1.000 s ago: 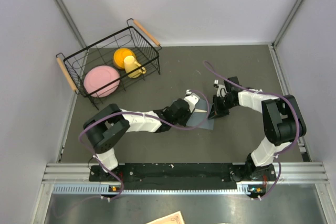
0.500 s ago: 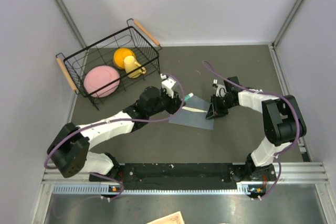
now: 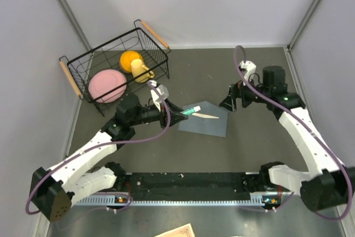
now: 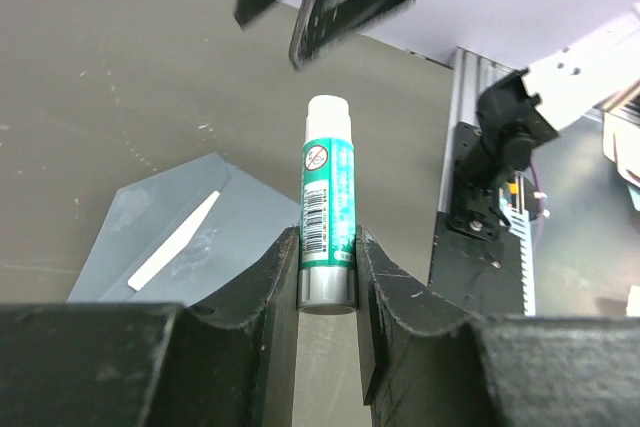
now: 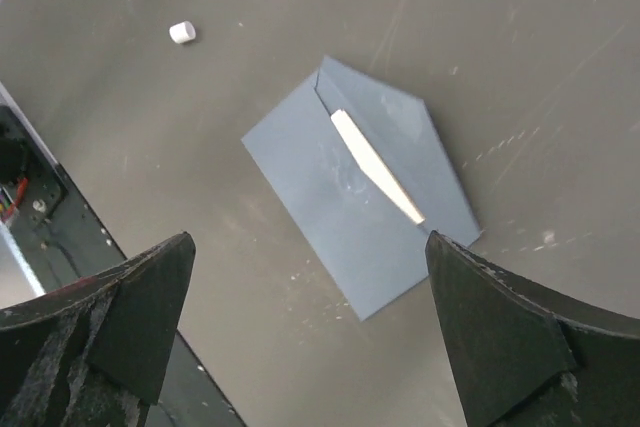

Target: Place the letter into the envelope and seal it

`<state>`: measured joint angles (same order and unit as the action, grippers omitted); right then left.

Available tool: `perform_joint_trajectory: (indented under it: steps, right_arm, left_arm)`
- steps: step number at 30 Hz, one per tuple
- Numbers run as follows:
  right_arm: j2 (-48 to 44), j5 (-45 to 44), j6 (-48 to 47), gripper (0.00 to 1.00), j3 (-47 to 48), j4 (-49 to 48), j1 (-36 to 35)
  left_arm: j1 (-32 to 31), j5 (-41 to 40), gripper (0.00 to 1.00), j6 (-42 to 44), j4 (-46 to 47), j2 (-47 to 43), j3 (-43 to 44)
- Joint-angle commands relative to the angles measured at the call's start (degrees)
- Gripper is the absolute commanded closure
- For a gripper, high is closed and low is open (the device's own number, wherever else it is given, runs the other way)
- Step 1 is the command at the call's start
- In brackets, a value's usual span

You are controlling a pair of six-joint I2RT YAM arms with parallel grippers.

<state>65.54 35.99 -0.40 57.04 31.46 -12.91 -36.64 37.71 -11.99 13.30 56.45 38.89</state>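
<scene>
The blue-grey envelope (image 3: 206, 121) lies flat on the table's middle, flap side up; it also shows in the right wrist view (image 5: 340, 217) and the left wrist view (image 4: 250, 232). Only a thin cream strip of the letter (image 3: 207, 115) (image 5: 376, 166) (image 4: 177, 240) shows along the flap's edge; the rest is inside. My left gripper (image 3: 187, 112) (image 4: 327, 259) is shut on a white-and-green glue stick (image 3: 192, 110) (image 4: 328, 192), whose tip hangs at the envelope's left corner. My right gripper (image 3: 233, 100) (image 5: 309, 240) hovers open above and to the right of the envelope, holding nothing.
A black wire basket (image 3: 75, 73) stands at the back left with a pink plate (image 3: 107, 84) and a yellow cup (image 3: 136, 64) in it. A small white cap (image 5: 181, 32) lies loose on the table beyond the envelope.
My right gripper has opened wide and risen almost straight up, away from the envelope's edge. My left arm has drawn back to the left, still holding the glue stick.
</scene>
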Motion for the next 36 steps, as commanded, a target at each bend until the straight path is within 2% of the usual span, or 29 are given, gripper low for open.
perform_joint_trajectory:
  steps: [1,5,8,11,16,22,28,36]
  right_arm:
    - [-4.5,3.5,-18.3,0.01,7.8,8.8,0.1]
    - [6.2,0.5,-26.7,0.01,18.3,20.9,-0.5]
    - [12.9,0.6,-33.2,0.01,22.6,23.9,-0.6]
    - [22.0,0.7,-37.3,0.01,26.9,27.0,-0.7]
    - [35.7,3.0,-42.6,0.01,31.0,29.2,-1.2]
    - [49.5,4.9,-41.0,0.02,39.9,29.2,-1.3]
    - [56.5,6.1,-39.4,0.05,46.1,29.2,-2.6]
    - [59.0,6.4,-40.7,0.12,44.3,29.7,-6.4]
  left_arm:
    - [1.5,6.3,1.0,1.7,-3.7,-4.8,-0.4]
    - [5.2,7.1,1.0,-3.5,-4.4,-7.0,-0.6]
    - [8.5,11.8,1.0,-10.4,-0.9,-8.0,-2.3]
    - [9.6,12.5,1.0,-14.7,1.2,-8.4,-5.0]
    - [9.8,14.8,1.0,-13.3,1.7,-6.2,-5.1]
    - [10.4,12.8,1.0,-12.2,-2.3,-6.0,-6.2]
    - [10.7,13.4,1.0,-11.0,-4.3,-3.8,-3.8]
    - [11.2,10.6,1.0,-13.7,-1.9,-4.7,-6.1]
